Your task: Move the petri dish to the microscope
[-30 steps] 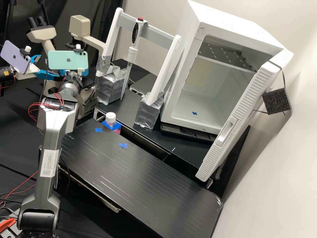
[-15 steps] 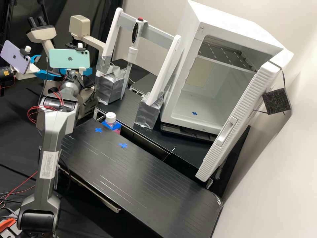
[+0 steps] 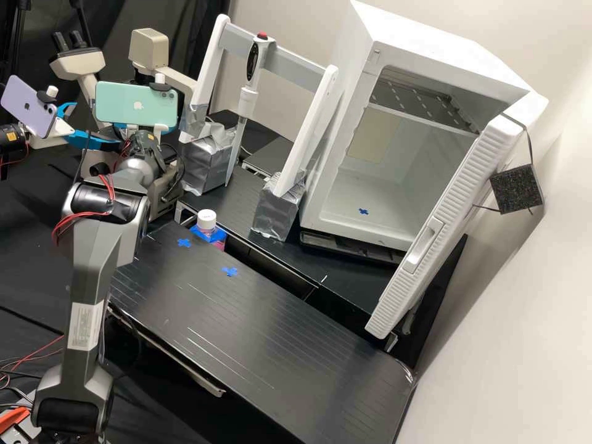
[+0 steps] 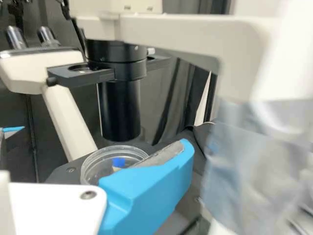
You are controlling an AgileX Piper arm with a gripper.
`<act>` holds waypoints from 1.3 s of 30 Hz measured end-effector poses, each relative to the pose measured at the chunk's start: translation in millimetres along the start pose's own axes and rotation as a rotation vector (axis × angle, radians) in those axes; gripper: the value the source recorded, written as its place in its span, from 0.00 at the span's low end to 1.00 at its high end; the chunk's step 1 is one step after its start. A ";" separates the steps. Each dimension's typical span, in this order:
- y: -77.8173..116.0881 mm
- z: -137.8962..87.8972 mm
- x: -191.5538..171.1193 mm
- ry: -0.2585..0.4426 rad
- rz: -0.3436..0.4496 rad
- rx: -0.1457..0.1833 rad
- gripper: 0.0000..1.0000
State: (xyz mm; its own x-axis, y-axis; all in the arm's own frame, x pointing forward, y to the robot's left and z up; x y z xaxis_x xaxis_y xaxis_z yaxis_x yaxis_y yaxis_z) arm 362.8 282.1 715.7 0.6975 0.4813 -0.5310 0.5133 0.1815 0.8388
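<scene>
High view, gripper: I see the white gripper with bright blue fingers [image 3: 118,126] at the cream-coloured microscope [image 3: 148,49], largely behind the mint-green phone [image 3: 137,105] mounted on the arm.
High view, bench: two blue tape crosses mark the long black bench top [image 3: 246,333]; a white-capped bottle [image 3: 207,221] stands in a blue holder at its edge.
High view, cabinet: the white box-shaped cabinet [image 3: 394,179] has its ribbed door [image 3: 444,228] open; a blue cross marks its floor.
High view, stand: the white frame [image 3: 317,123] has feet wrapped in silver tape and carries an upright pipette [image 3: 250,68].
Wrist view, petri dish: I locate the clear, round, shallow petri dish [image 4: 113,161] on the dark grey stage [image 4: 68,171], below the microscope's black cylinder [image 4: 119,110].
Wrist view, hand state: released; one blue finger [image 4: 146,186] partly covers the dish, its grey pad exposed. I cannot tell whether finger and dish touch.
</scene>
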 end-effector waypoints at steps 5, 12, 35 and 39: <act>5.2 9.6 -49.2 0.042 0.009 -0.032 1.00; 3.7 8.6 -135.6 0.108 0.055 -0.062 1.00; -67.9 27.5 -307.7 0.160 0.434 0.024 1.00; -65.7 25.8 -320.3 0.160 0.535 0.040 1.00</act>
State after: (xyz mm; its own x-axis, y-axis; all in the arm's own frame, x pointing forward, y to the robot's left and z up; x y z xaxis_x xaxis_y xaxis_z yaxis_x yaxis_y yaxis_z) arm 118.6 93.9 827.6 0.7832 0.6217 -0.0050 0.1294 -0.1552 0.9794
